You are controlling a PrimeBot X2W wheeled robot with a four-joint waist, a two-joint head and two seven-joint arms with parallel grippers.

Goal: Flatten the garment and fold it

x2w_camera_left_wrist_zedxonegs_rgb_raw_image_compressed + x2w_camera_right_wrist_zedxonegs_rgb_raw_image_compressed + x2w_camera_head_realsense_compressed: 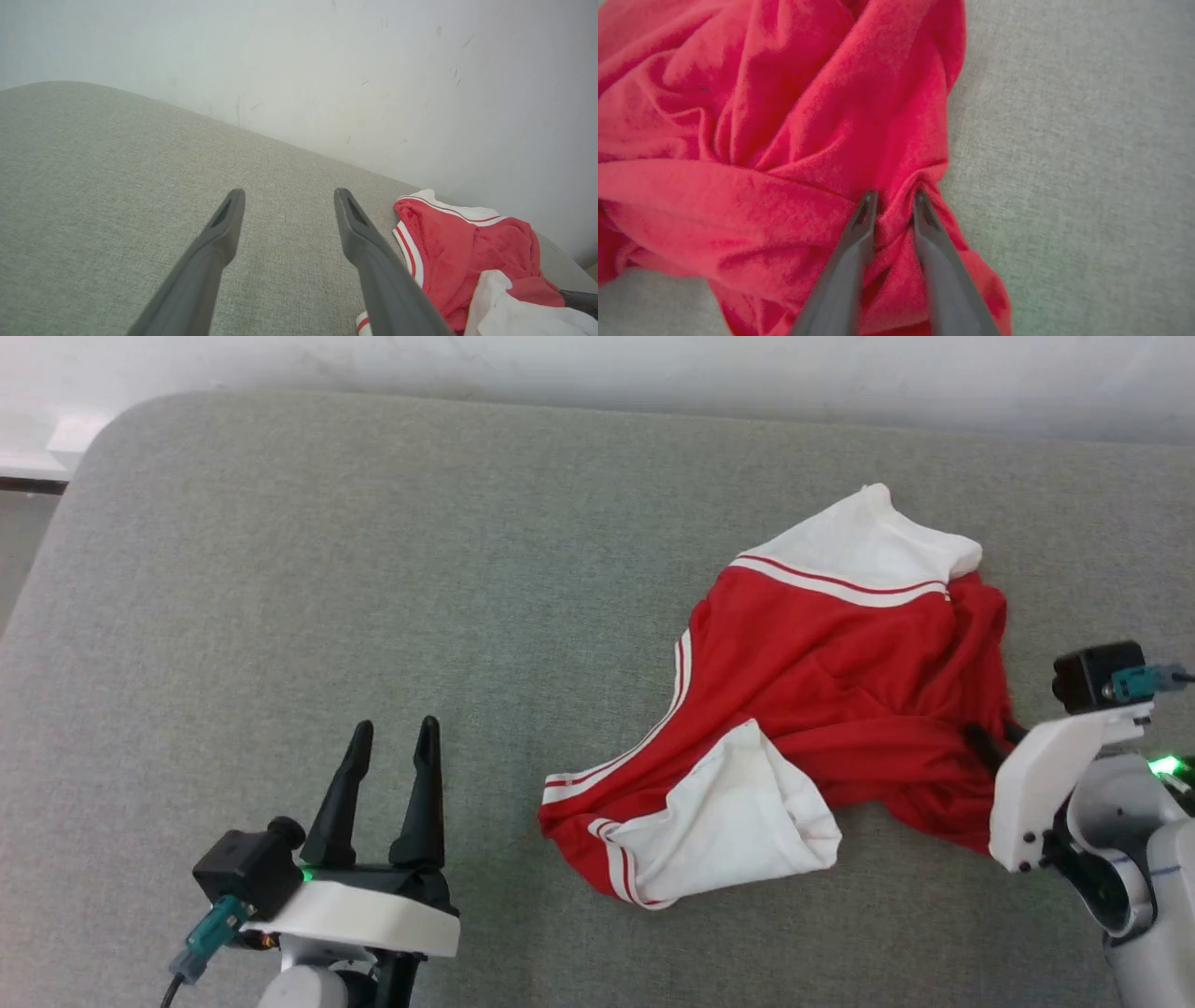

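At the crumpled garment's right edge, the right gripper pinches a red fold, likely to spread it, while the left gripper hovers wide open over bare desk

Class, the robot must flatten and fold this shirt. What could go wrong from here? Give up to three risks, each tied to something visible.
1. The right gripper straddles a bunched ridge of the garment, so it may pinch several layers and lift a clump, not one edge.
2. The left gripper stands open over bare cushion, apart from the garment; a one-sided pull may drag it rather than spread it.
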